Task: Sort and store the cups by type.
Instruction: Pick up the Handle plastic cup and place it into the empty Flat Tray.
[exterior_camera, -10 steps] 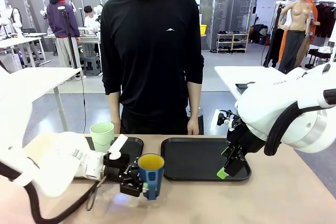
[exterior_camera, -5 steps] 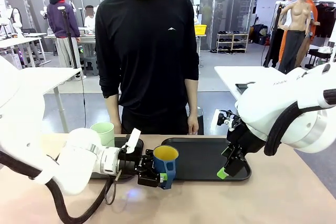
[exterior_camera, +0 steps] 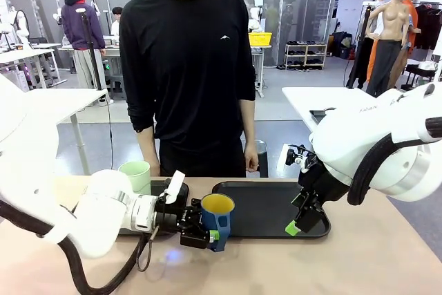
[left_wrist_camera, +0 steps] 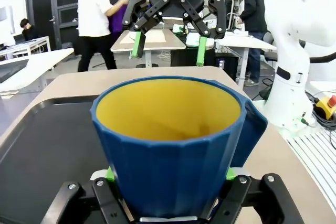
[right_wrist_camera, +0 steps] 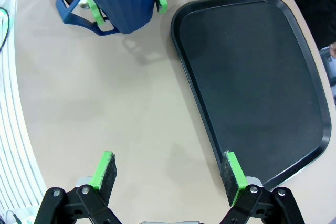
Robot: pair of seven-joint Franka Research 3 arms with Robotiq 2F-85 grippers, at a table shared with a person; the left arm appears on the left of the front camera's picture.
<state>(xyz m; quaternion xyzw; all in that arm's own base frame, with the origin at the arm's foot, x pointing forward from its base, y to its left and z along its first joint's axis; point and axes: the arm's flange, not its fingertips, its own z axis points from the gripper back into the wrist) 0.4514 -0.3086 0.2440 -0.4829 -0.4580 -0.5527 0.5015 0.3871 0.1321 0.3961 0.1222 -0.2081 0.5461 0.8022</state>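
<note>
My left gripper (exterior_camera: 210, 230) is shut on the dark blue mug (exterior_camera: 217, 216), which has a yellow inside and stays upright. It holds the mug low over the table, at the near left corner of the right black tray (exterior_camera: 269, 212). In the left wrist view the green pads press both sides of the mug (left_wrist_camera: 168, 145). The pale mint-green tumbler (exterior_camera: 135, 174) stands behind my left arm, by the left tray (exterior_camera: 178, 187). My right gripper (right_wrist_camera: 168, 174) is open with nothing in it, over the right tray's near right corner (exterior_camera: 302, 223). Its view shows the mug (right_wrist_camera: 113, 3).
A person in black stands at the table's far edge, one hand hanging near the right tray's back rim. The right tray (right_wrist_camera: 252, 77) has nothing on it. Bare tabletop (right_wrist_camera: 105, 103) lies between the mug and my right gripper.
Over the last second my left gripper carried the mug right, from in front of the left tray to the right tray's left edge. The right arm has not moved.
</note>
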